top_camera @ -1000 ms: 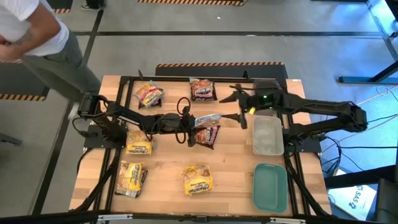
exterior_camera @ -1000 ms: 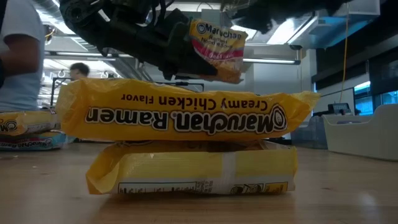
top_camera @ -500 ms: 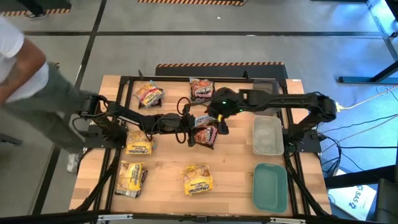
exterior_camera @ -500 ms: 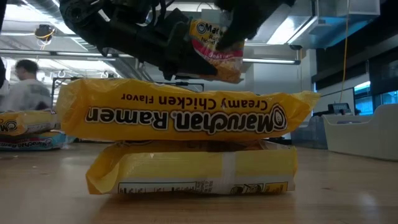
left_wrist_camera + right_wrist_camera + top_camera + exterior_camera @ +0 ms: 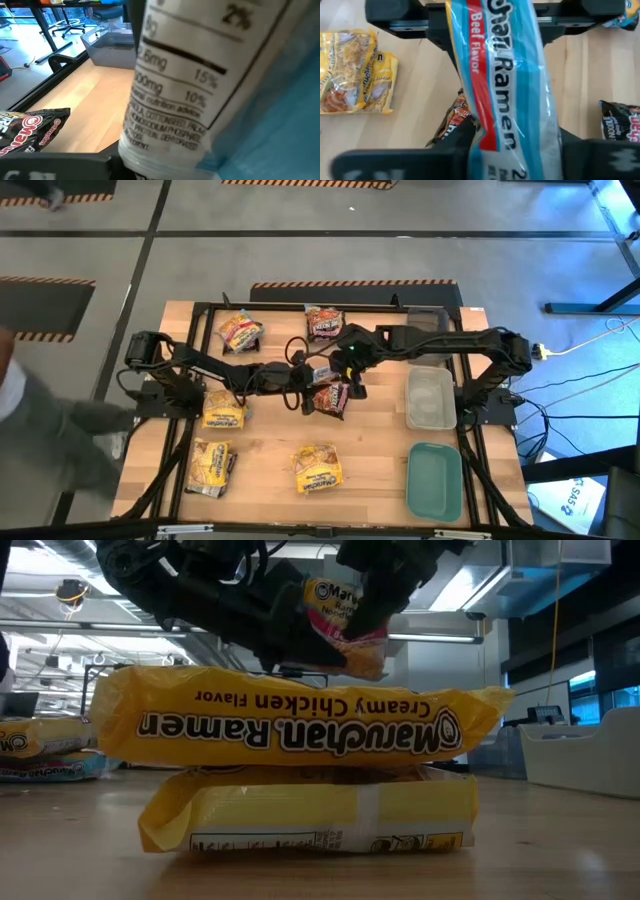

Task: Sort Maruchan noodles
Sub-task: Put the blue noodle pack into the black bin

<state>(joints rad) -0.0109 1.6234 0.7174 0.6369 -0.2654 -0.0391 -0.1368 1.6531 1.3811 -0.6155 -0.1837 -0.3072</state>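
Observation:
A silvery-blue Beef Flavor noodle packet (image 5: 505, 75) hangs above the middle of the table (image 5: 380, 450), also seen in the high view (image 5: 322, 370) and the low view (image 5: 335, 600). My left gripper (image 5: 306, 377) is shut on its left end. My right gripper (image 5: 346, 372) is shut on its right end. Under it a dark brown-red packet (image 5: 333, 400) lies flat. Another dark packet (image 5: 325, 323) and a yellow one (image 5: 238, 332) lie at the far side. More yellow packets (image 5: 224, 410) (image 5: 210, 468) (image 5: 317, 468) lie toward the near side. My left gripper holds the packet's left end, coming level from the table's left. The packet's printed back (image 5: 175, 100) fills the wrist view and hides the place of contact. The packet is lifted clear of the table. My right gripper has the packet's other end (image 5: 487, 142) between its two fingers (image 5: 462, 142), one on each long side. The fingers slant down from the table's right and lie across the packet. The packet hangs between both grippers, clear of the dark packet below.
A clear plastic tray (image 5: 430, 398) and a teal open container lie at the right, inside the black frame (image 5: 200, 308). Two yellow packets (image 5: 300, 725) are stacked close to the low camera. A blurred person (image 5: 40, 430) passes the table's left edge.
My right gripper has moved a short way left from just right of the packet, down to the held packet, tipped downward and shut on the packet's right end. The packet stays lifted in my left gripper. The person has walked along the left side toward the near end.

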